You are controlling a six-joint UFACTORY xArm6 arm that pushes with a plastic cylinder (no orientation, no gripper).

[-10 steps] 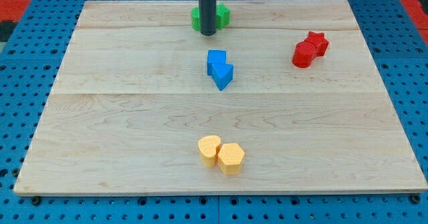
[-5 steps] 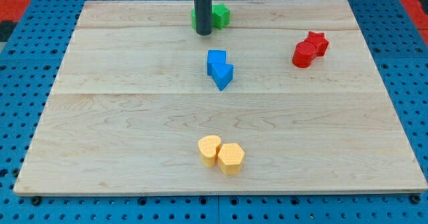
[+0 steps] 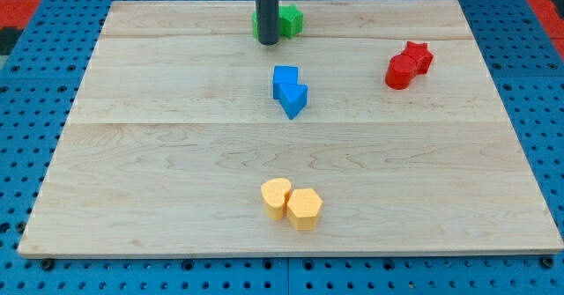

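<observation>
My tip rests on the wooden board near the view's top, right in front of the green blocks, which the rod partly hides. It looks to be touching them. Just below the tip lie two blue blocks pressed together, a small gap away. At the view's right sit a red cylinder and a red star, touching each other. Near the view's bottom, a yellow rounded block and a yellow hexagon sit side by side.
The board lies on a blue pegboard with rows of holes. Red patches show at the view's top corners.
The rod has slid slightly to the view's left along the top of the board over the last second. No block has visibly moved.
</observation>
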